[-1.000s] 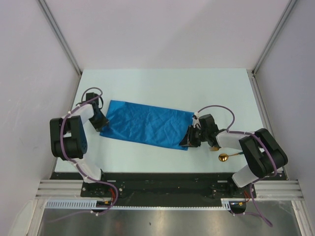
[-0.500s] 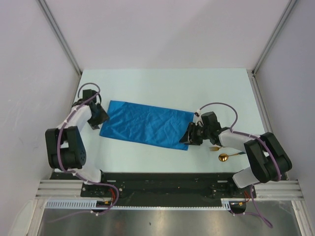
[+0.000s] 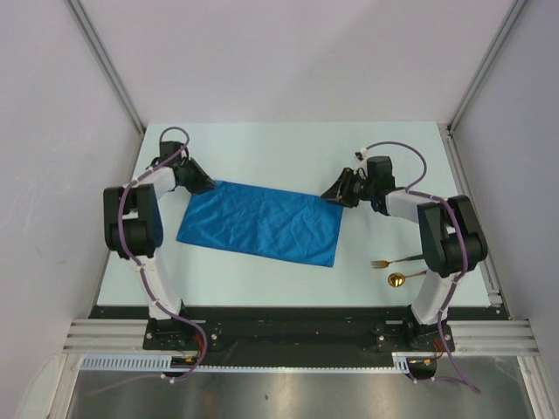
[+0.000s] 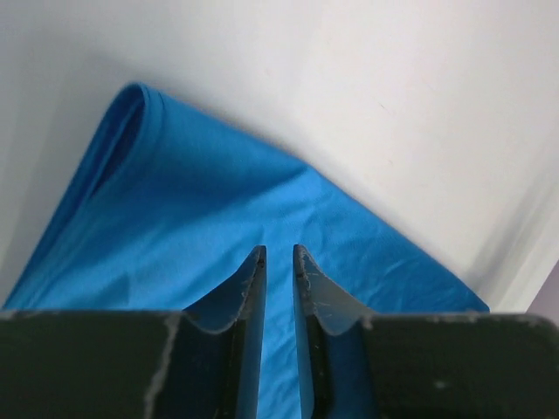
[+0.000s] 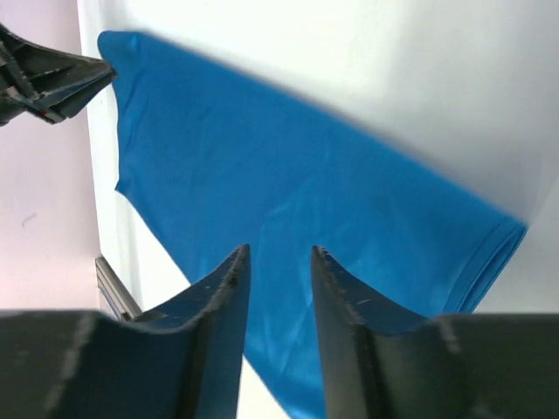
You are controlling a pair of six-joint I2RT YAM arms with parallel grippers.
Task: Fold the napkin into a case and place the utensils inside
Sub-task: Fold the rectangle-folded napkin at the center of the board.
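The blue napkin point(image 3: 262, 223) lies flat on the table as a folded oblong, its long side running left to right. My left gripper point(image 3: 207, 185) is at its far left corner, jaws a narrow gap apart and empty, just over the cloth point(image 4: 218, 201). My right gripper point(image 3: 332, 195) is at the far right corner, open and empty above the cloth point(image 5: 288, 175). The doubled fold edge shows in both wrist views. The gold fork point(image 3: 393, 261) and gold spoon point(image 3: 403, 278) lie on the table near the right arm's base, to the right of the napkin.
The white table point(image 3: 262, 148) is shut in by grey walls left, right and behind. A metal rail point(image 3: 297, 332) carrying the arm bases runs along the near edge. The left gripper's tip point(image 5: 52, 83) shows at the top left of the right wrist view.
Both grippers have moved from the napkin's near corners to its far corners. The right arm swung away from the utensils, uncovering the fork. The napkin has stayed in place.
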